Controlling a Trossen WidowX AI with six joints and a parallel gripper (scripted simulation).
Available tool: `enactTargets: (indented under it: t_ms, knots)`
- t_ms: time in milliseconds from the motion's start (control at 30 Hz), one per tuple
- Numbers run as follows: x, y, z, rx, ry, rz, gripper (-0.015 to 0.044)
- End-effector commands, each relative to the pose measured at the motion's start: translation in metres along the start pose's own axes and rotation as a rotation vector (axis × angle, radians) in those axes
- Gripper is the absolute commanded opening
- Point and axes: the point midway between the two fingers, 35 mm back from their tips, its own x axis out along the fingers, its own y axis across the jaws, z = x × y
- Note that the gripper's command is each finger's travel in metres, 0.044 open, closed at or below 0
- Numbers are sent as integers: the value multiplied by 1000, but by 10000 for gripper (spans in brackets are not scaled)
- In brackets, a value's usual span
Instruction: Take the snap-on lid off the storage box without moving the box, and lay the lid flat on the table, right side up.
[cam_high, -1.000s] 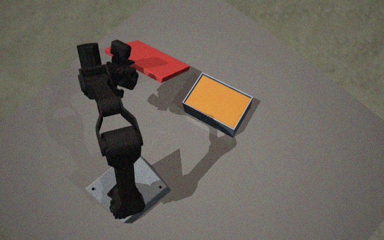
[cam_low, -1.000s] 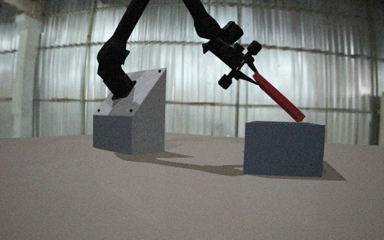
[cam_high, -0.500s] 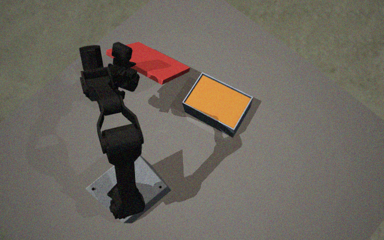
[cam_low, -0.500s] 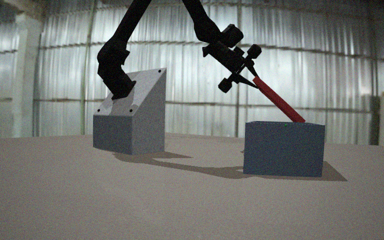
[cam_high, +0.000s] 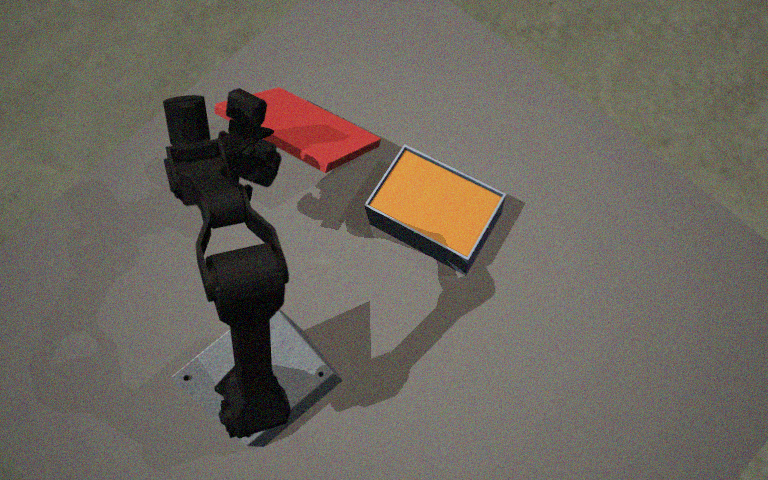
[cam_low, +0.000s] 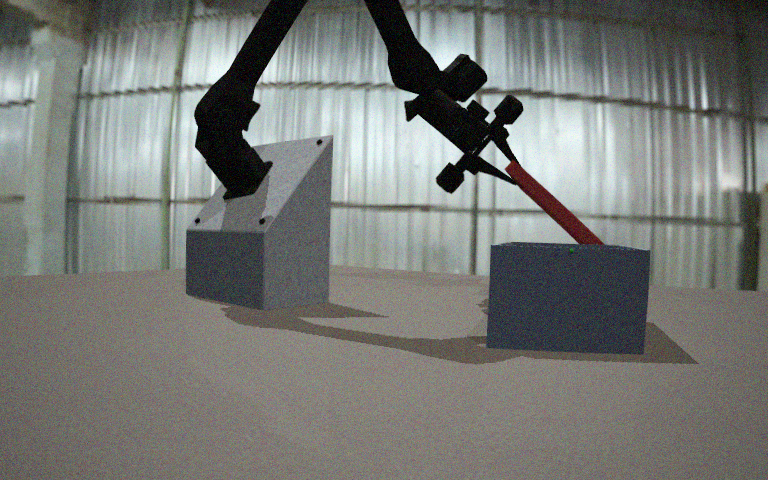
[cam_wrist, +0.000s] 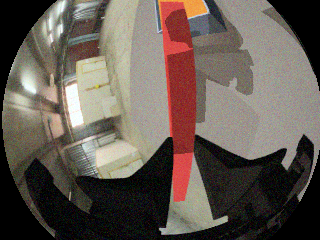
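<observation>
The red lid (cam_high: 288, 113) (cam_low: 555, 200) (cam_wrist: 182, 100) is off the storage box and held in the air, tilted steeply with its far end lower. My gripper (cam_low: 514, 172) (cam_wrist: 182, 140) is shut on the lid's near edge; in the top view its fingertips are mostly hidden. The dark blue-grey box (cam_high: 416, 240) (cam_low: 566, 300) (cam_wrist: 200, 24) stands upright and open on the table, orange inside. In the exterior view the lid's low end passes out of sight behind the box's top edge. In the top view the lid is to the upper left of the box, with a gap between them.
The grey wedge-shaped base (cam_high: 203, 362) (cam_low: 297, 254) carries the arm, at the lower left in the top view and left in the exterior view. The table (cam_high: 594, 316) (cam_low: 339, 418) bears shadows of the arm and lid between the base and the box.
</observation>
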Motion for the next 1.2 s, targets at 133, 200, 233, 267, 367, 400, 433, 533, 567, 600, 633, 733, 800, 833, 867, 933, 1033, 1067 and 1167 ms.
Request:
enactTargets:
  t_ms: [133, 200, 233, 267, 367, 400, 433, 533, 567, 600, 633, 733, 800, 833, 867, 933, 1033, 1067, 1167]
  knots:
    - [4, -4, 1, -3, -3, 5, 0]
    - [5, -5, 1, -3, -4, 5, 0]
    - [6, -6, 1, -3, -4, 5, 0]
    - [6, -6, 1, -3, -4, 5, 0]
    - [8, -8, 1, -3, -4, 5, 0]
    - [8, -9, 1, -3, -4, 5, 0]
    - [9, -9, 1, -3, -4, 5, 0]
    - [10, -11, 1, -3, -4, 5, 0]
    - [11, -12, 1, -3, -4, 5, 0]
    - [11, -12, 1, -3, -4, 5, 0]
    - [12, -13, 1, -3, -4, 5, 0]
    - [13, -15, 1, -3, -4, 5, 0]
    - [14, -16, 1, -3, -4, 5, 0]
    - [15, -17, 1, -3, -4, 5, 0]
    - [15, -17, 1, -3, -4, 5, 0]
    - [17, -19, 1, -3, -4, 5, 0]
    - [18, -21, 1, -3, -4, 5, 0]
    - [19, -21, 1, -3, -4, 5, 0]
    - [20, -23, 1, -3, -4, 5, 0]
